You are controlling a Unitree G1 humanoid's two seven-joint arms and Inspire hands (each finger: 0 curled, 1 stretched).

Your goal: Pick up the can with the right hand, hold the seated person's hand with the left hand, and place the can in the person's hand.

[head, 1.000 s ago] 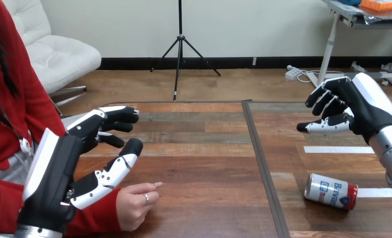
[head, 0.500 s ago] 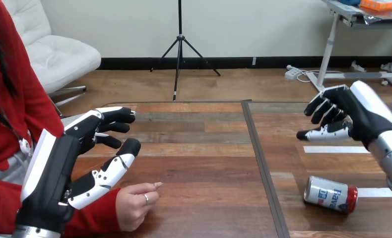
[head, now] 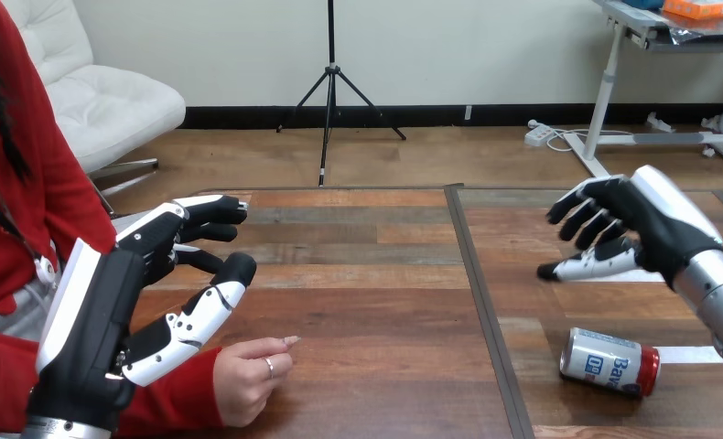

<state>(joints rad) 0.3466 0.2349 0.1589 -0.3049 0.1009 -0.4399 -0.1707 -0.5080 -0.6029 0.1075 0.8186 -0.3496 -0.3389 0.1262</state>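
Note:
A silver and red can [head: 609,360] lies on its side on the table's right half, near the front edge. My right hand [head: 637,227] hovers open above and behind it, apart from it, holding nothing. At the view's left my left hand [head: 124,302] hangs open over the table, its thumb just above the person's red sleeve. The person's hand [head: 253,366] rests loosely curled on the table at the front left, below and to the right of my left hand; I see no touch between them.
A dark seam [head: 481,302] runs front to back down the wooden table [head: 367,302]. White tape strips [head: 605,275] lie on the right half, behind and beside the can. The person sits at the left edge.
My right hand has come down and slightly left, closer to the can. The can has rolled a little. My left hand has barely shifted; the person's hand is still.

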